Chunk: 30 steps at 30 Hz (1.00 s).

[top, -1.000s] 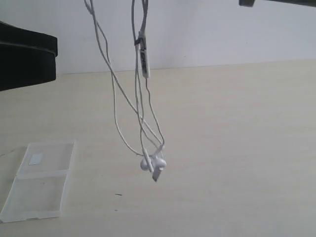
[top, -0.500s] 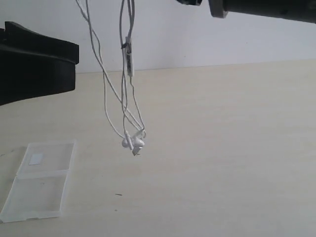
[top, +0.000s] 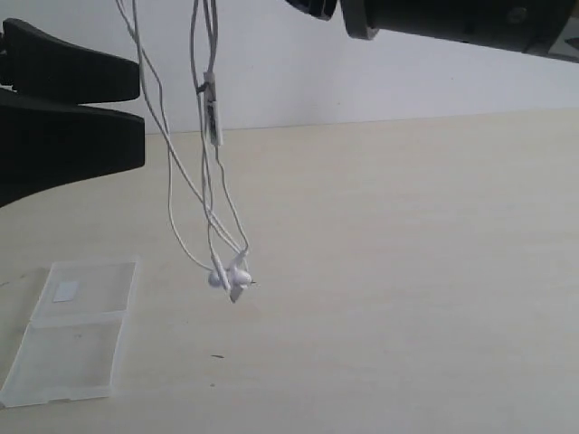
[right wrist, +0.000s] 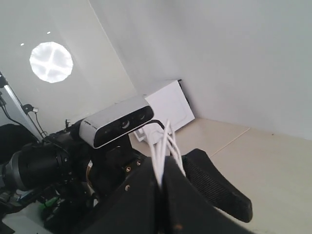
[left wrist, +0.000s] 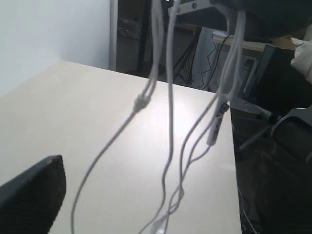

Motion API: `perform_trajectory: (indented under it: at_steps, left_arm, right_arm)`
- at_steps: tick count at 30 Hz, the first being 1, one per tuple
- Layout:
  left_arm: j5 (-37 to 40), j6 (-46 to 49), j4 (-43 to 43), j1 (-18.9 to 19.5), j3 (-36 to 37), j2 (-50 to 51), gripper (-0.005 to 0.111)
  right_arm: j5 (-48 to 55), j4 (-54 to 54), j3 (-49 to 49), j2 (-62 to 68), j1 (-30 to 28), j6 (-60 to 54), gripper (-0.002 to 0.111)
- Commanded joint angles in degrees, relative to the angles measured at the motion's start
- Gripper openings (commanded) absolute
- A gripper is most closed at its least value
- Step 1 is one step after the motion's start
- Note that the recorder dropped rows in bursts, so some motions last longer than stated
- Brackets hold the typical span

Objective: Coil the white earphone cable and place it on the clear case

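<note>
Strands of the white earphone cable [top: 213,117] hang in the air as a long loose bundle, up and to the right of the clear case [top: 90,289] in the exterior view, and well apart from it. The top of the bundle leaves that view at its upper edge. At the lowest point the two earbuds [top: 228,276] dangle together over the table [top: 407,271], to the right of the case and at about the level of its far half. The slim inline remote [left wrist: 218,119] sits high on one strand, far above the case.

The right gripper [right wrist: 163,178] is closed tightly on the cable. In the right wrist view we see several white strands coming out from between its two dark fingers [right wrist: 214,190], which are pressed together. Its black arm [top: 452,23] crosses the top of the exterior view, high up and far to the right of the case.

The left gripper [top: 142,107] stands above the case, on the side of the white wall [top: 362,72]. Its two black fingers are wide apart. One strand passes across the fingertips in the exterior view, and we cannot tell whether it touches them.

The case lies opened flat on the table, one half behind the other, with a small white sticker [top: 65,290] on the far half. The cable does not touch the case.
</note>
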<state>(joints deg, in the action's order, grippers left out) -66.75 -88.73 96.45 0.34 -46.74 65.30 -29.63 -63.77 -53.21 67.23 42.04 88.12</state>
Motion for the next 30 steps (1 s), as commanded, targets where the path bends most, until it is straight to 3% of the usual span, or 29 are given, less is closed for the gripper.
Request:
perform_trajectory:
  at_steps: [1,8,24,30]
  left_arm:
    - [0.7,0.4,-1.3,-0.4,0.0,0.0,0.098]
    - [1.1,0.4,-2.1,-0.4,0.0,0.0,0.098]
    - [-1.0,0.1,-6.5,-0.4,0.0,2.2,0.098]
    - [-0.1,0.8,-5.7,-4.0,0.0,2.4,0.098]
  right_arm:
    - [-2.0,4.9,-0.5,1.4,-0.1,-3.1,0.0]
    - [-7.9,13.7,-0.5,4.2,-0.1,-7.2,0.0]
    - [-11.8,17.4,-0.6,6.3,0.0,-7.2,0.0]
    - [-11.9,19.1,-0.6,7.6,0.0,-8.4,0.0]
